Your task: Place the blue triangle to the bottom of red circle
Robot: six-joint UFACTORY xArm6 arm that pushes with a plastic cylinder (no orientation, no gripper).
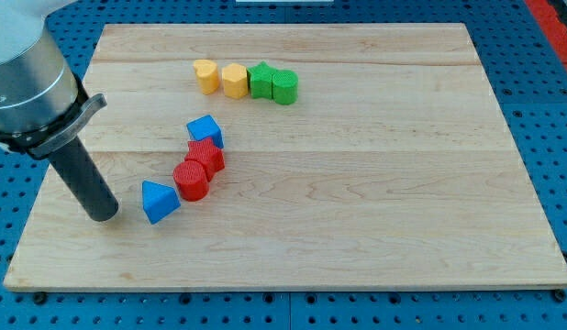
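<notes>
Surface: a pale wooden board resting on a blue perforated base. The arm carries no jaws, so there is no released or clenched state to record; it ends in a dark rod. My tip rests on the board in the lower left of the frame, just beside the blue triangle on that block's left, with a narrow gap showing between them.

The blue triangle lies at the lower-left end of a diagonal cluster. The red circle sits just to its upper right, very close or touching; contact cannot be confirmed. A second red block, shape unclear, adjoins the red circle on its upper right, and a blue cube adjoins that one above.

Upper centre of the frame: a row of four blocks standing side by side. From the left, a yellow heart-like block, a yellow hexagonal block, a green block of unclear shape, and a green cylinder.
</notes>
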